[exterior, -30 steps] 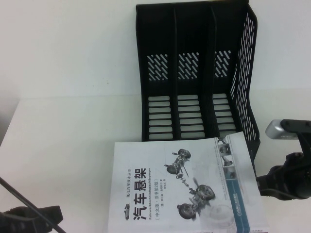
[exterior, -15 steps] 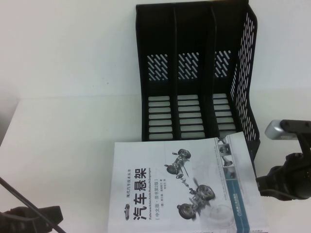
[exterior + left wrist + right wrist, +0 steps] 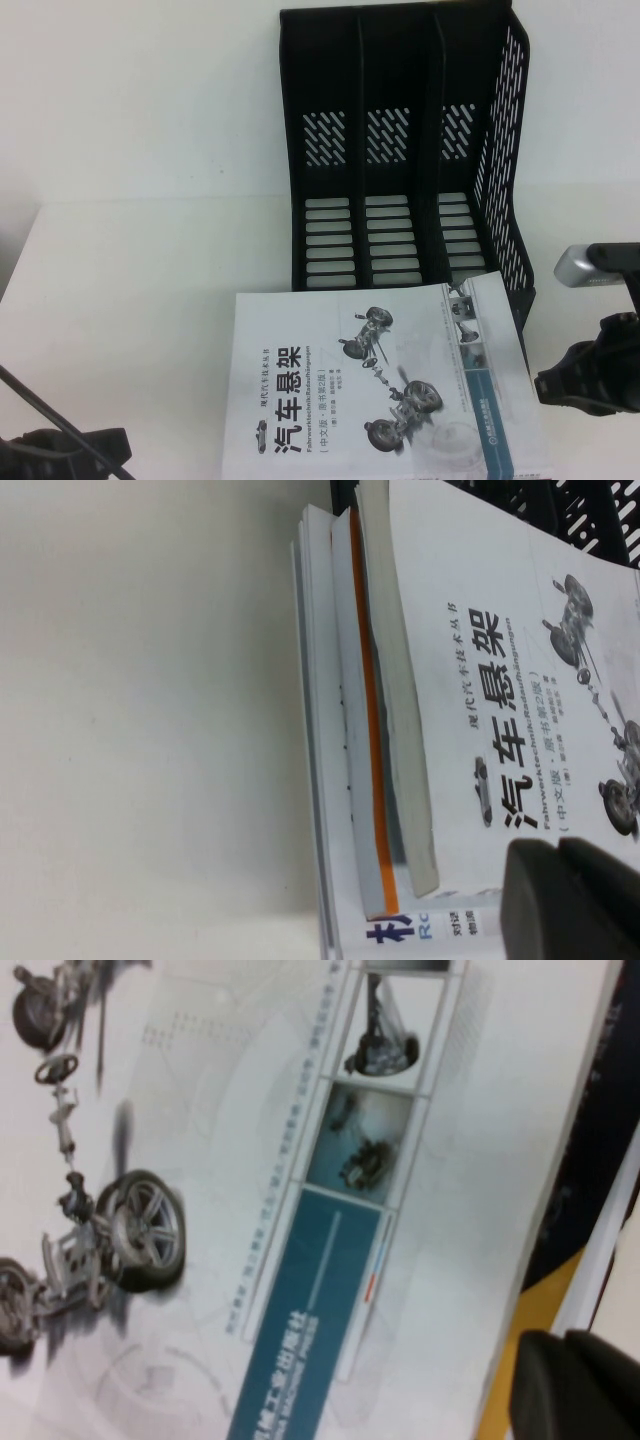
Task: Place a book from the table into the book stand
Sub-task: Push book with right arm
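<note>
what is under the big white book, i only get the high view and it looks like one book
Observer: It tops a stack. The left gripper is raised at the near left of the table, and its wrist view shows the book lying on a white book with an orange edge.
Operator: anything else under there
Observer: Yes. The right gripper is just right of the book, and its wrist view shows a dark navy book with orange shapes sticking out beneath the edge nearest the teal band.
</note>
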